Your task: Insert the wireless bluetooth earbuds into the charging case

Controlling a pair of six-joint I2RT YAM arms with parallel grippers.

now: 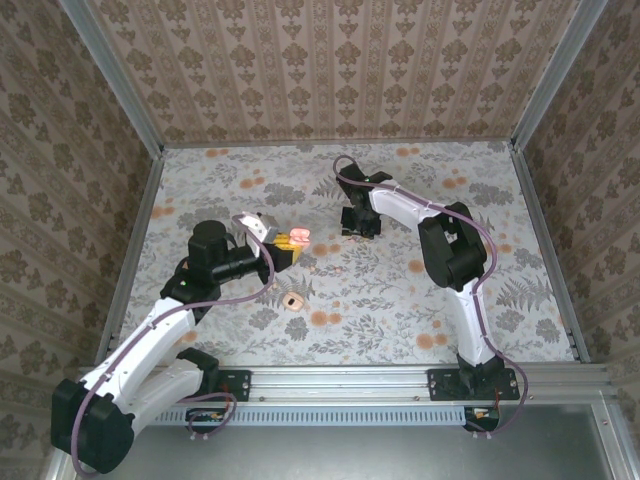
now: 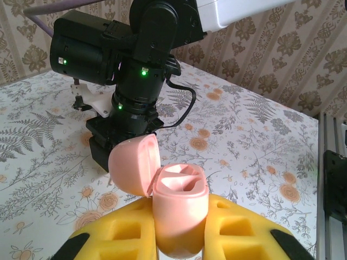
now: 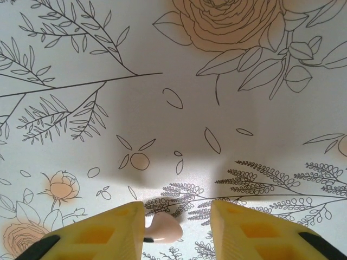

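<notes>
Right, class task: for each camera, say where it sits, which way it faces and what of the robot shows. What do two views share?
Top external: above and behind the robot, facing down on the table; left arm and right arm whole.
Left wrist: on the left arm, facing across the table towards the right arm; left fingers clamp the open case.
Right wrist: on the right arm, facing straight down; right fingers apart, an earbud against one.
Shared: top and left wrist both show case and right arm.

The left arm (image 1: 150,340) reaches forward, left fingers (image 2: 116,233) clamped; the right arm (image 1: 455,250) points down, right fingers (image 3: 103,234) parted.
</notes>
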